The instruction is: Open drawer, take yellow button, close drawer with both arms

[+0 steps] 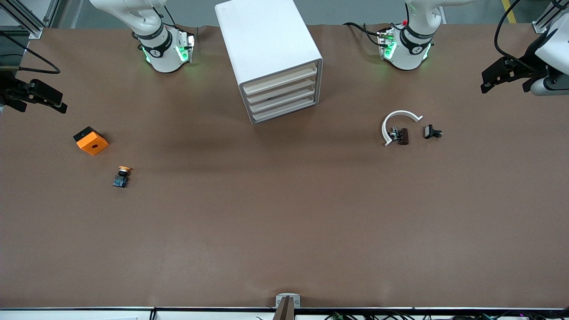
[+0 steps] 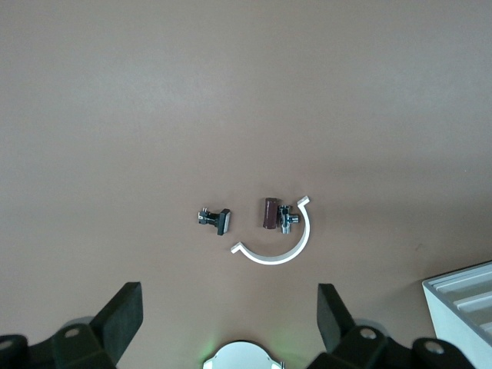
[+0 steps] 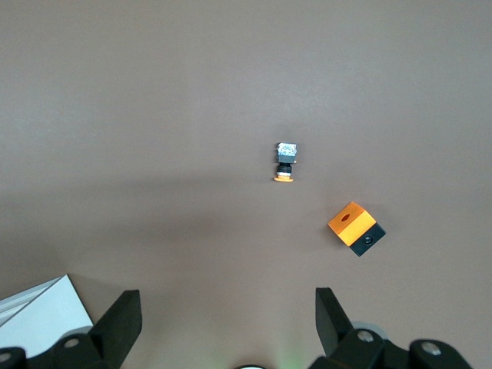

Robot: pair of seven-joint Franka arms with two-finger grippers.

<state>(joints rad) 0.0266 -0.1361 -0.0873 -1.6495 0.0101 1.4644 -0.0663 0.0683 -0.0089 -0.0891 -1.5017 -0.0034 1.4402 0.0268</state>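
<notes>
The white cabinet [image 1: 271, 53] stands at the robots' side of the table, between the arm bases. Its top drawer [image 1: 281, 78] and the three below it are shut. The button [image 1: 122, 176], with orange cap and black-and-blue body, lies on the table toward the right arm's end; it also shows in the right wrist view [image 3: 285, 162]. My right gripper [image 1: 42, 104] is open and empty, up over the right arm's end of the table [image 3: 227, 311]. My left gripper [image 1: 504, 84] is open and empty, up over the left arm's end [image 2: 228, 307].
An orange square block with a hole [image 1: 90, 140] lies a little farther from the front camera than the button. Toward the left arm's end lie a white C-shaped ring [image 1: 398, 121], a small dark part [image 1: 402, 136] inside it, and a black clip-like part [image 1: 432, 132] beside it.
</notes>
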